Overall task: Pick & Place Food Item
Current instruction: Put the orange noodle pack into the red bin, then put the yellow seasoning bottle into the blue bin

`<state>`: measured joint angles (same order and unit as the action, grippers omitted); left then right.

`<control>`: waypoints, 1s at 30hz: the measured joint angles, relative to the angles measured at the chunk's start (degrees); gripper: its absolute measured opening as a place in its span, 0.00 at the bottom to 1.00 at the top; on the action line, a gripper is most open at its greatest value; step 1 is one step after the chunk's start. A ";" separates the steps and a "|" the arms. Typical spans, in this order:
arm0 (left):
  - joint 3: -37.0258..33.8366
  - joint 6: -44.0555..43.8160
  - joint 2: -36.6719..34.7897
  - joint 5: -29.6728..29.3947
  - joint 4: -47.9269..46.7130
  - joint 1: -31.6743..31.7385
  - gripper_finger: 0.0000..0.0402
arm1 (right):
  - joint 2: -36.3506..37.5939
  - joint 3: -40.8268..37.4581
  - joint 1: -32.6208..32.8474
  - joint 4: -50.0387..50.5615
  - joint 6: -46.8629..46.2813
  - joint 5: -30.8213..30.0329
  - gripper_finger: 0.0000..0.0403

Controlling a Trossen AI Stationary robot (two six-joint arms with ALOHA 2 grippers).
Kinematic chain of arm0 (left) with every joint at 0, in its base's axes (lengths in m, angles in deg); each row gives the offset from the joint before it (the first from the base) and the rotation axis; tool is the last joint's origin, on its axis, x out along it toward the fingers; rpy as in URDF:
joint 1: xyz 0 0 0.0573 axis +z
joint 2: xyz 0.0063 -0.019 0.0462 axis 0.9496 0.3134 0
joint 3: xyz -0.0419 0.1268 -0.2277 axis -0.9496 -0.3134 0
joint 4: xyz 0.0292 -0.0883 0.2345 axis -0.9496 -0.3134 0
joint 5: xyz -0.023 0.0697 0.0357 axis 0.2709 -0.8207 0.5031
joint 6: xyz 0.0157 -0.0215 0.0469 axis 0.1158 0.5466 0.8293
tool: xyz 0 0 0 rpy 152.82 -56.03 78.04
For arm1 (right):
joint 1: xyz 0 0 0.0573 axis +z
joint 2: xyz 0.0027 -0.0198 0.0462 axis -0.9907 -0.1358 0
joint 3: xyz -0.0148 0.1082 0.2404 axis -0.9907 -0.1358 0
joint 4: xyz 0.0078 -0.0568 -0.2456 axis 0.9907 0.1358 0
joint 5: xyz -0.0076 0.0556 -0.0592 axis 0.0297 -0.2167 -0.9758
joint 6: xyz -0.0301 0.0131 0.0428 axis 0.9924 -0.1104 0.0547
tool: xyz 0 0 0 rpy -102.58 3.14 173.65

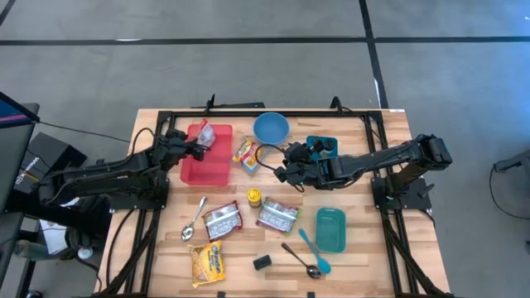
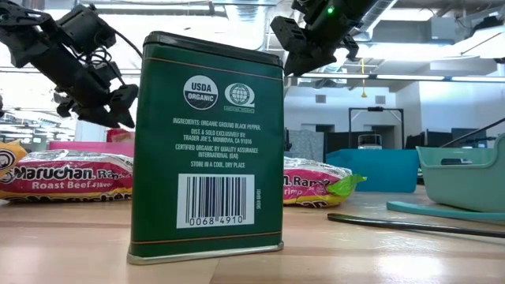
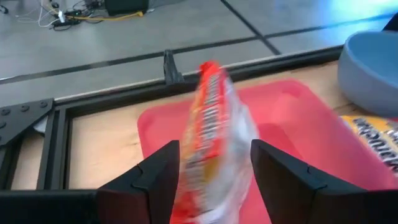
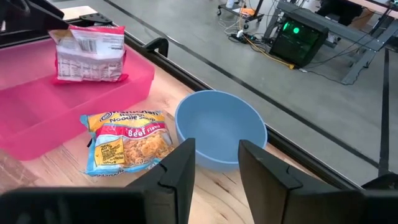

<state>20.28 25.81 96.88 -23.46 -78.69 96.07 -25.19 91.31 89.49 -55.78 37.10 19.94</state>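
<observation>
A red-and-white food packet point(image 1: 204, 132) stands upright in the pink tray point(image 1: 207, 170) at the far left of the table. The right wrist view shows the packet point(image 4: 88, 53) with its lower edge on the tray floor point(image 4: 25, 106). My left gripper point(image 1: 195, 147) is at the tray's left side, open, its two fingers on either side of the blurred packet point(image 3: 214, 124). Over the table's middle, near the blue bowl point(image 1: 271, 128), my right gripper point(image 1: 286, 165) is open with nothing between its fingers point(image 4: 186, 162). My left gripper has the packet's upper part point(image 3: 211, 93) between its open fingers point(image 3: 165, 168), which come slanting down from the table's left. Whether either finger touches the packet I cannot tell; it shows blurred while the fingers show sharp. Its lower edge is on the tray.
A beef noodle pack point(image 4: 127, 140) lies between tray and bowl. Two ramen packs point(image 1: 222, 219) point(image 1: 277, 215), a small yellow jar point(image 1: 254, 197), spoons point(image 1: 195, 219), a teal bin point(image 1: 330, 230) and a yellow pack point(image 1: 207, 265) lie nearer. A green tin point(image 2: 207, 150) stands by the front edge.
</observation>
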 joint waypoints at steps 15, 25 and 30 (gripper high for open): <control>0.00 4.20 -5.76 7.94 4.06 0.00 0.45 | 0.02 0.00 0.00 -0.02 0.00 0.00 0.29; 0.00 10.61 -5.74 27.35 12.25 0.00 0.39 | 0.00 0.00 0.00 0.02 0.20 0.00 0.29; 0.00 10.85 -5.72 32.38 13.29 0.00 0.37 | 0.00 0.00 -0.02 1.55 0.19 0.02 0.29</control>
<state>20.28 36.65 91.16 8.91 -65.40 96.07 -25.19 91.31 89.47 -54.22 37.30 19.96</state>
